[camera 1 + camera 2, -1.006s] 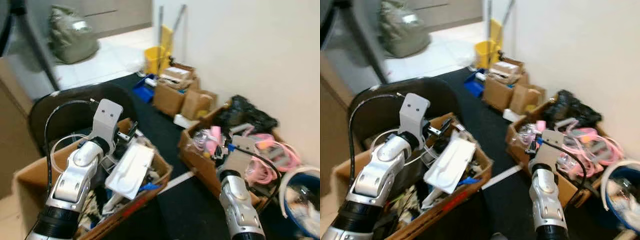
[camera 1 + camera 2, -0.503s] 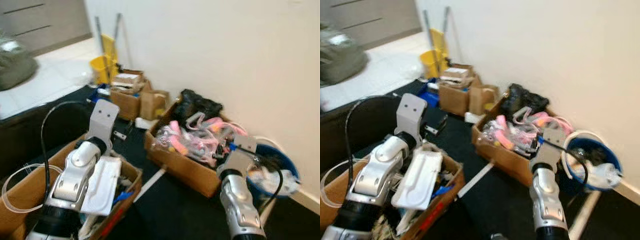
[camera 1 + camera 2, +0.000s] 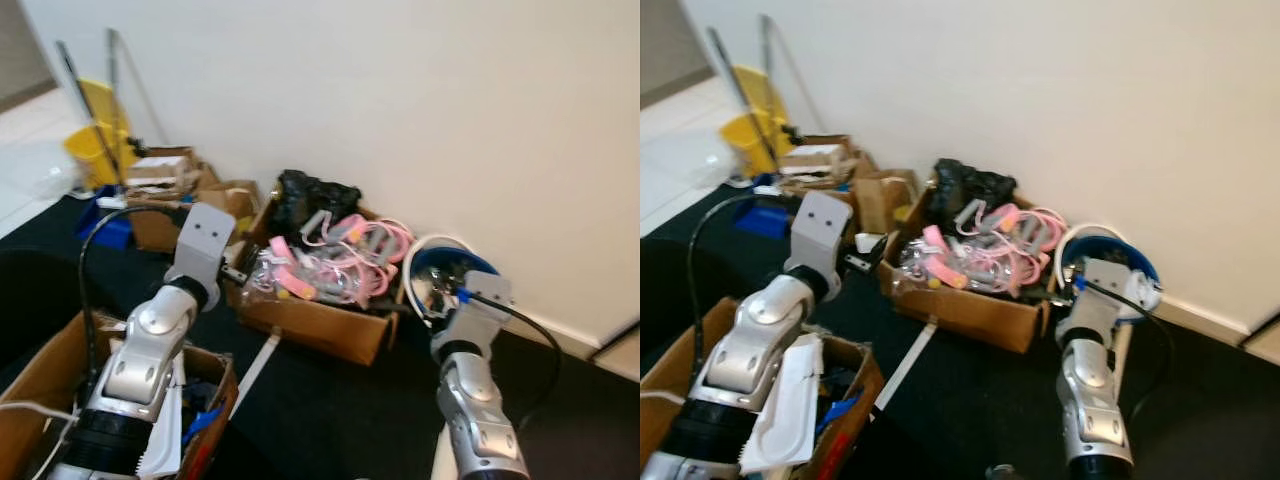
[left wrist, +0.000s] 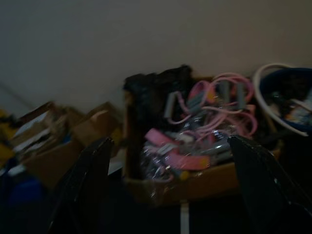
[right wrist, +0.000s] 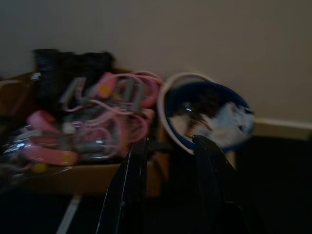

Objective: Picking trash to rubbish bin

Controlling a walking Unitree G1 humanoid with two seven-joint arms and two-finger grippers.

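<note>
Rubbish fills the blue bin [image 3: 1118, 262], which stands on the dark floor against the white wall [image 3: 450, 120], just beside a cardboard box [image 3: 320, 320] stuffed with pink and grey bits [image 3: 335, 262] and a black bag [image 3: 315, 192]. The right gripper [image 5: 168, 190] hangs in front of the bin with its fingers narrowly apart and empty, while the left gripper [image 4: 165, 195] is spread wide and empty, facing the box. Nearer the robot's left sits another box [image 3: 855, 385] holding a white tray [image 3: 790, 400], and more small boxes [image 3: 165, 185] and a yellow mop bucket [image 3: 95, 145] stand further along the wall.
</note>
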